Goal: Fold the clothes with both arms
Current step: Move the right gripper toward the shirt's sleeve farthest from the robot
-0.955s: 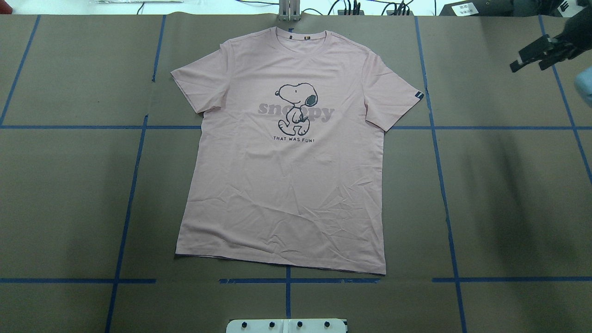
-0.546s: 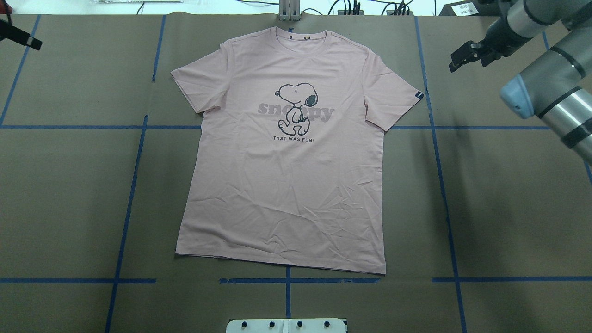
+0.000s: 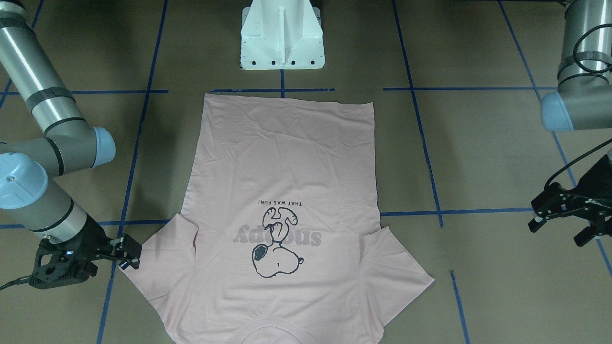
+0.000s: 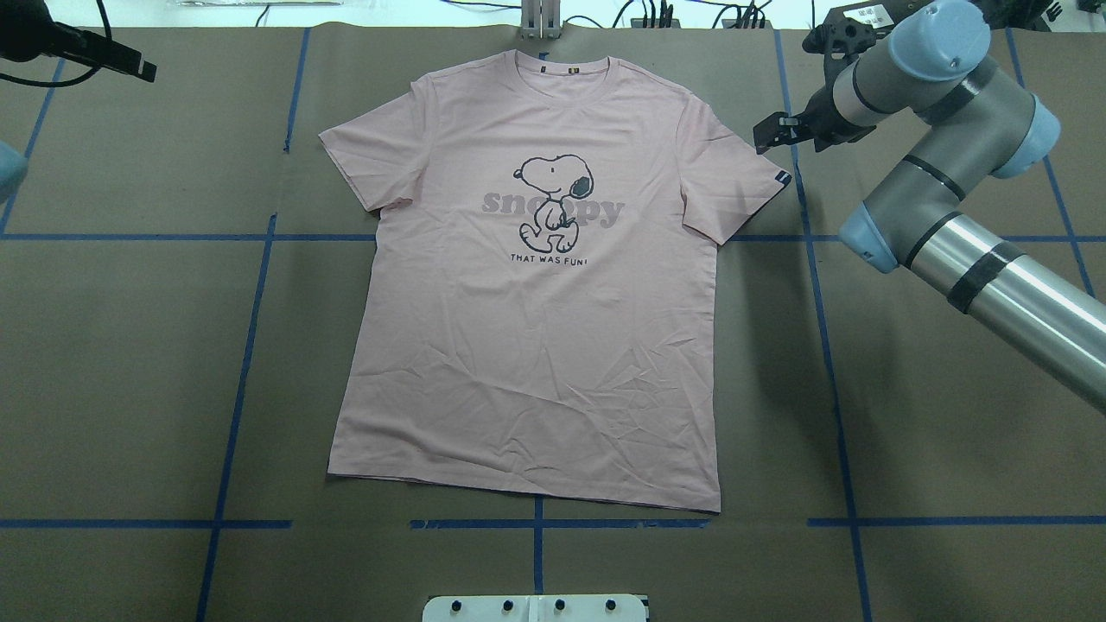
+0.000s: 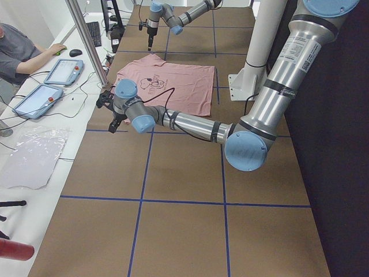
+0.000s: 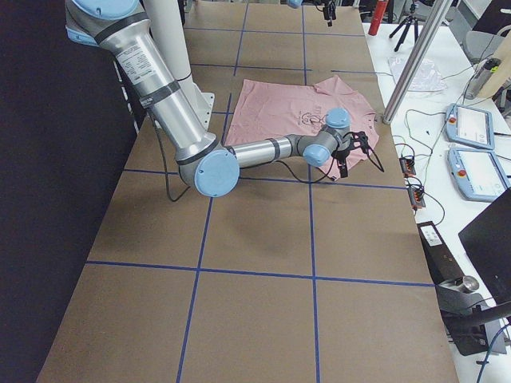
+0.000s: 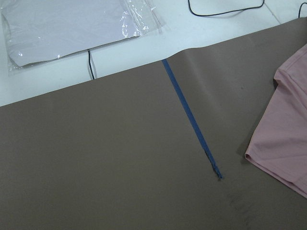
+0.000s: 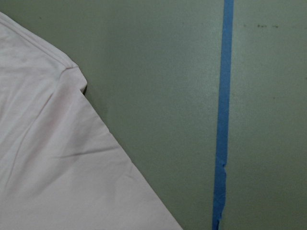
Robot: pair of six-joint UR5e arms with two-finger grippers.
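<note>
The pale pink T-shirt (image 4: 536, 345) lies flat and face up on the brown table, with the collar at the far side. The cartoon dog and "snoopy" print (image 4: 553, 203) are on top. It also shows in the front view (image 3: 287, 157). My right gripper (image 4: 772, 136) is open and empty, just beyond the right sleeve, near the black sleeve tag (image 4: 782, 179). In the front view it (image 3: 130, 251) is at that sleeve's corner. My left gripper (image 4: 138, 67) is open and empty at the far left, well away from the left sleeve. It also shows in the front view (image 3: 557, 227).
The white pedestal base (image 3: 282, 38) stands at the shirt's hem end. Blue tape lines (image 4: 242, 345) grid the table. A clear plastic bag (image 7: 72, 24) lies beyond the far edge. An operator (image 5: 23, 52) and tablets (image 6: 471, 124) are on the far side.
The right arm swung in from the right edge, and its gripper moved left to the right sleeve. The left gripper came into view at the far left corner. The shirt has not moved.
</note>
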